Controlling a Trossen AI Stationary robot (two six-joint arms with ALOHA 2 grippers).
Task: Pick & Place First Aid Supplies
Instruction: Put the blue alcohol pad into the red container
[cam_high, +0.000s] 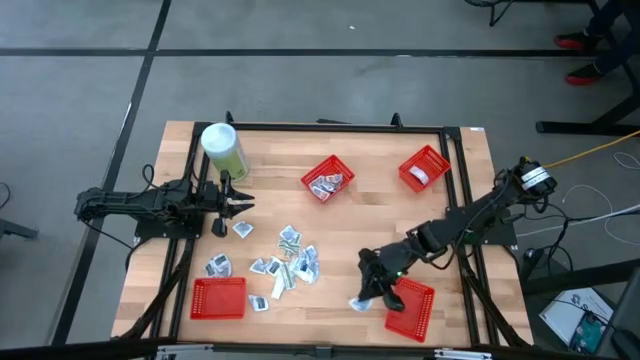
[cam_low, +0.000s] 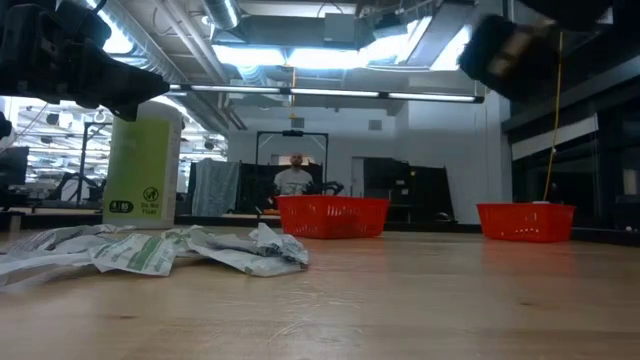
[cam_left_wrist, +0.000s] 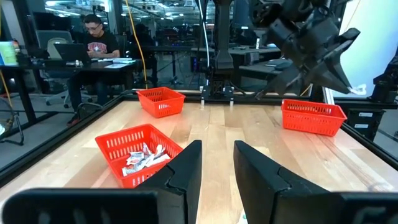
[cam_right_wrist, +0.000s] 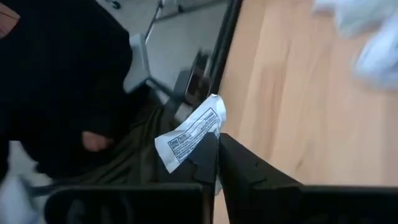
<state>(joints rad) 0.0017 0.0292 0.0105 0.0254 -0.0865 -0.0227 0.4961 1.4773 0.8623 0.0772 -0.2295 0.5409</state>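
Several small white-grey first aid packets (cam_high: 285, 262) lie loose on the middle of the wooden table, and they show at the left in the low view (cam_low: 150, 250). My right gripper (cam_high: 368, 292) is near the table's front edge, beside the near right red basket (cam_high: 412, 307), shut on one white printed packet (cam_right_wrist: 189, 138). My left gripper (cam_high: 240, 205) waits at the left next to the pale-green canister (cam_high: 224, 150), its fingers open (cam_left_wrist: 217, 165) with nothing between them. My right gripper pinches the printed packet between its two fingers by one edge (cam_right_wrist: 210, 134). Most of the packet sticks out past the fingertips. The fingers slant downward, coming from the table's right side. The packet (cam_high: 358, 303) shows no part lying on the wood.
A red basket (cam_high: 328, 178) holding packets stands far centre, and another (cam_high: 424, 168) with something white stands far right. A third red basket (cam_high: 218, 298) sits near left. Black frame rails run along the table's edges. A person sits at a desk beyond the table (cam_left_wrist: 93, 37).
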